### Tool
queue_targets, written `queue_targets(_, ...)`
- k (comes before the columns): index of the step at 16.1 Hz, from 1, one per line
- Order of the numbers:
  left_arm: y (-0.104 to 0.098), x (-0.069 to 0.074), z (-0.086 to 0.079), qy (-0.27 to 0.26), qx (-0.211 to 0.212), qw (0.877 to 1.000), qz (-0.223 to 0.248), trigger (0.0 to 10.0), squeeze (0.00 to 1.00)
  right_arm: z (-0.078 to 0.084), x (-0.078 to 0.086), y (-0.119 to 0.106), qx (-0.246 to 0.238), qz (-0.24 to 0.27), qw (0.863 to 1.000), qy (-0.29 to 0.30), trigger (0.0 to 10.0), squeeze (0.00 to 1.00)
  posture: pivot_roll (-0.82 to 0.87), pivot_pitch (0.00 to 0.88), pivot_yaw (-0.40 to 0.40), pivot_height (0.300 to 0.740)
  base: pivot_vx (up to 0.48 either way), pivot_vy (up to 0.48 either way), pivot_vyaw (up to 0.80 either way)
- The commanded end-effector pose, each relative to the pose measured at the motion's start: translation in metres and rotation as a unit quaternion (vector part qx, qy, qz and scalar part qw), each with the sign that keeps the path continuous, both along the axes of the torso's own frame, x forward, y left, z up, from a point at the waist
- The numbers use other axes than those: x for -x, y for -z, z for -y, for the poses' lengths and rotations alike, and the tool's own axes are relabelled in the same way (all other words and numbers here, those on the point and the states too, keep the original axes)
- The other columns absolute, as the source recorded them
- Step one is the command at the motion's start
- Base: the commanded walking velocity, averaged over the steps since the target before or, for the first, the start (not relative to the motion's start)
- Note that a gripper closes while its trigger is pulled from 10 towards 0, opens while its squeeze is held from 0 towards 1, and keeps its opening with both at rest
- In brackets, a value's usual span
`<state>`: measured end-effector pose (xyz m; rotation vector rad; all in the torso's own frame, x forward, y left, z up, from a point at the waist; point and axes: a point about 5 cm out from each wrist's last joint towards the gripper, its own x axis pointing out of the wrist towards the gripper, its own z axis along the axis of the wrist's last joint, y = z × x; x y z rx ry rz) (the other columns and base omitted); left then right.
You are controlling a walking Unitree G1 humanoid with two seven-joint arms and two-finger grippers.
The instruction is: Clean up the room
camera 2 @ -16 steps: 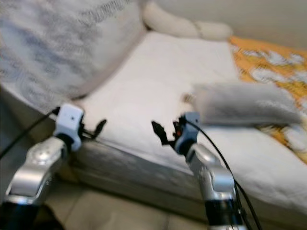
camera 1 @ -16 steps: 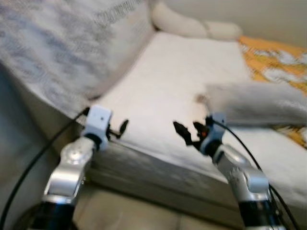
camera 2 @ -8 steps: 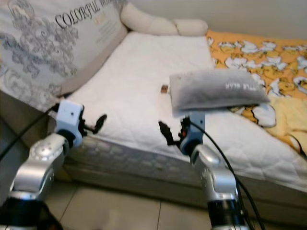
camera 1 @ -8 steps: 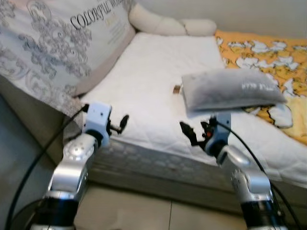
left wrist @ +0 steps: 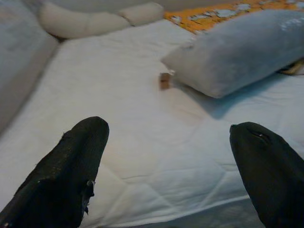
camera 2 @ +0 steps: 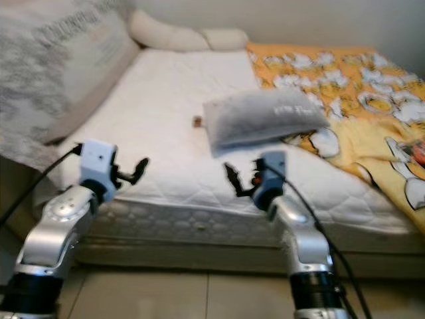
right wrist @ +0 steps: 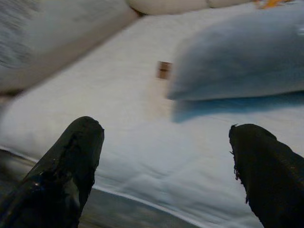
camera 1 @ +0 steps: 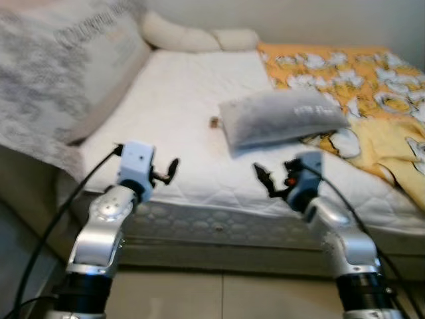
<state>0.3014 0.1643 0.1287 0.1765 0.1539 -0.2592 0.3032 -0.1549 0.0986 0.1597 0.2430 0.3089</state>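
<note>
A grey pillow (camera 1: 282,119) lies across the middle of a white mattress (camera 1: 179,100), its far end resting on an orange and yellow blanket (camera 1: 345,73). A small brown object (camera 1: 214,122) sits on the mattress just beside the pillow; the left wrist view shows the same brown object (left wrist: 165,80) and pillow (left wrist: 242,52). Both arms are raised in front of the bed's near edge. My left gripper (camera 1: 166,171) is open and holds nothing. My right gripper (camera 1: 272,182) is open too, short of the pillow. Wide gaps separate the fingers (left wrist: 71,166) and the right fingers (right wrist: 71,156).
A large patterned cushion (camera 1: 53,86) leans along the left side of the bed. A cream bolster (camera 1: 192,40) lies at the far end. The mattress's quilted side (camera 1: 219,226) faces me, with tiled floor (camera 1: 219,292) below it.
The camera has swung to the right, so the bed, pillow and blanket now sit further left and more of the blanket shows. Both arms keep the same raised pose, grippers open.
</note>
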Motion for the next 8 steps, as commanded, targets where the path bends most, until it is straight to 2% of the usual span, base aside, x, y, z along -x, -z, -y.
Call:
queue_targets(1,-0.0026,-0.0015,-0.0076,-0.012,-0.003,1.000,0.003,10.0,0.00,-0.0050,-0.0023,-0.0034,0.011,0.016,1.000,0.003,10.0,0.00,-0.01,0.000,0.007,0.740,0.251,0.000,0.00)
queue_targets(3,-0.0016,-0.0013,-0.0080,-0.013,-0.002,1.000,0.002,10.0,0.00,-0.0044,-0.0035,-0.0035,0.025,0.025,0.999,0.010,10.0,0.00,-0.01,0.000,0.008,0.740,0.257,0.000,0.00)
queue_targets(7,-0.0002,-0.0013,-0.0077,-0.013,0.001,1.000,0.000,10.0,0.00,-0.0024,-0.0056,-0.0030,0.003,0.013,1.000,0.017,10.0,0.00,-0.01,0.000,0.009,0.740,0.269,0.000,0.00)
queue_targets(8,-0.0001,-0.0015,-0.0078,-0.014,0.002,1.000,-0.001,10.0,0.00,-0.0024,-0.0062,-0.0033,0.001,0.013,1.000,0.017,10.0,0.00,-0.01,0.000,0.009,0.740,0.292,0.000,-0.61)
